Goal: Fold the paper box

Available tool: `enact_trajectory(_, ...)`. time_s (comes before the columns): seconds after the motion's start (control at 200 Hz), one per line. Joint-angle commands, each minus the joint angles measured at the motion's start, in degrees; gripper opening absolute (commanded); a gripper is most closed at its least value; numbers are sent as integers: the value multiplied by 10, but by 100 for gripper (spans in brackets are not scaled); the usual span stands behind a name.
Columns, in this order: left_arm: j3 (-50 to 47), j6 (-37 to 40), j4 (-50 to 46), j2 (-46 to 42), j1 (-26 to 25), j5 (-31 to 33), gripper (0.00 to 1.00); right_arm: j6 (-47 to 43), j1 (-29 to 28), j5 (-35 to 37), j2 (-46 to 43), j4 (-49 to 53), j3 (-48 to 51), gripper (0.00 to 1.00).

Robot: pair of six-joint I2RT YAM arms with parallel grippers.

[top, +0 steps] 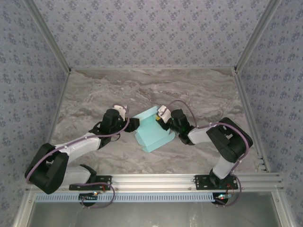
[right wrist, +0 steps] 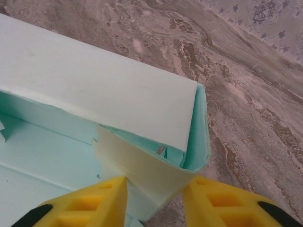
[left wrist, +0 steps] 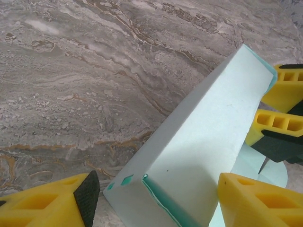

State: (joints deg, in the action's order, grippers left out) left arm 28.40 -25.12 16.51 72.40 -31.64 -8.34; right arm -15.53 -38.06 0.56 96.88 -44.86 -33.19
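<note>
Fingers of the left pincer point(left wrist: 156, 189) stand wide apart in the left wrist view, yellow with black pads, straddling one end of the paper box point(left wrist: 203, 137). The pad point(left wrist: 87, 196) on the left of that picture sits just beside the box's corner, with a sliver of table between them. The other finger overlaps the box's pale wall, and contact there cannot be judged. This view also shows two small turquoise marks point(left wrist: 118, 183) near that corner and the darker edge of a fold.

The right pincer point(right wrist: 155, 183), in its own wrist view, has its two yellow fingers on either side of a pale folded flap point(right wrist: 142, 165) at the box's corner. The card fills the gap between them, yet whether they squeeze it I cannot tell. Here the box's inside shows: a deeper mint floor with a raised wall leaning over it, which the left wrist view hides.

From the top camera the box lies near the middle of the grey marbled table point(top: 94, 94), partly folded. One pincer is at its left side and the other at its far right corner, each touching it or just beside it. Patterned walls point(top: 151, 33) close the table in on three sides.
</note>
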Motion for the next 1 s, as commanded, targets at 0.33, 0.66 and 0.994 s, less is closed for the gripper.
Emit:
enact_trajectory(0.33,21,44,-62,-48,24,-19,81,7,6,13,-23,20,-1,47)
enact_trajectory(0.66,95,80,-91,-70,36,-12,89,8,49,-70,-73,76,3,54)
enact_trajectory(0.994,215,123,-84,111,31,-63,79,-98,183,-368,-43,313,-157,62)
